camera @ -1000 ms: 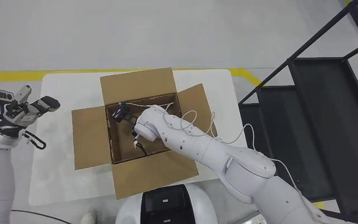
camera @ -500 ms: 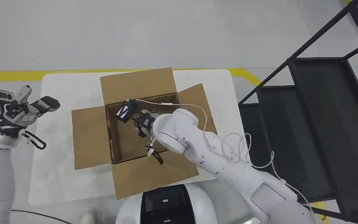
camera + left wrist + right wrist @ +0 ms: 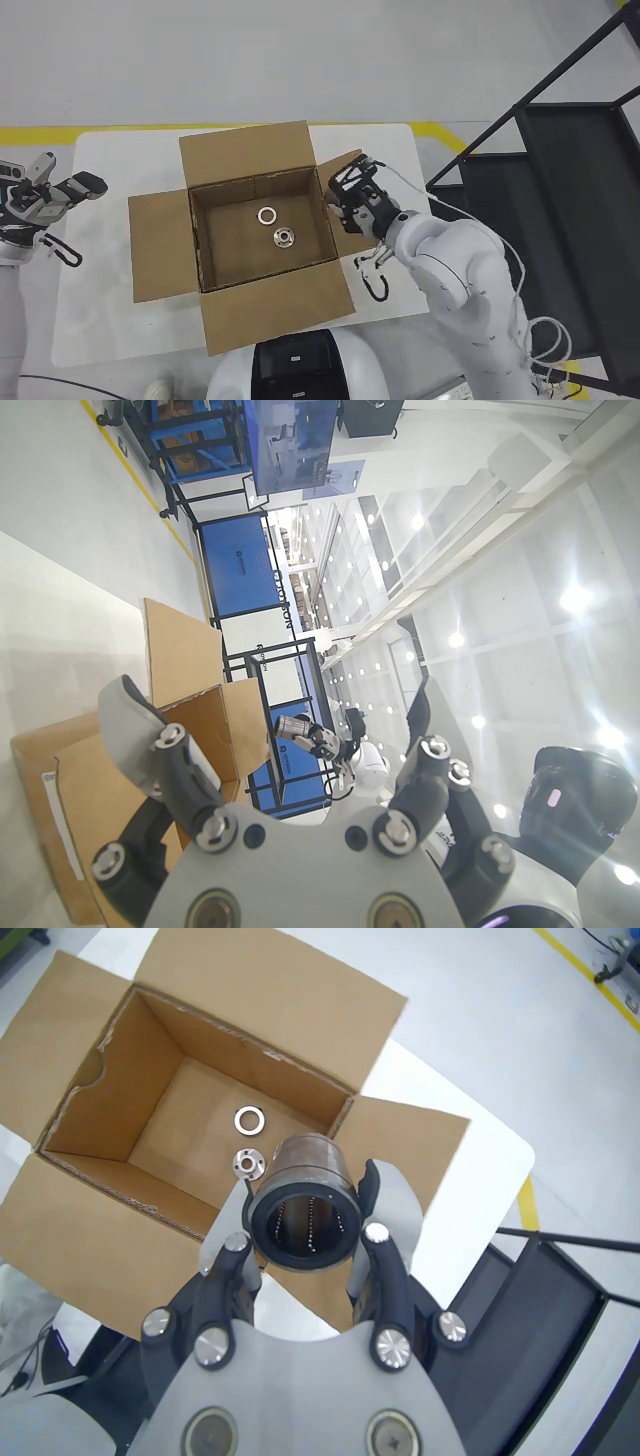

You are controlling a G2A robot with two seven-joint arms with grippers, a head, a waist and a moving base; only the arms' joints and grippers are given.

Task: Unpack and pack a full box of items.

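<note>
Bearing (image 3: 310, 1163) gripped over the box's (image 3: 245, 150) right flap.
The dark cylinder is clamped in the right jaws above that flap, beside the open cavity, where a washer (image 3: 267, 214) and a flange (image 3: 284, 238) lie. The left jaws are held open at the surface's (image 3: 110, 170) left edge.

Our right arm grips, our left arm hangs open

Our right arm comes in from the near right with the elbow bent and the forearm angled far and left. Its right gripper (image 3: 350, 188) sits just right of centre, both fingers pressed against the sides of a dark metal cylinder (image 3: 310, 1168). Our left arm is at the left edge, and its left gripper (image 3: 270, 700) points right with the jaws spread wide apart.
</note>
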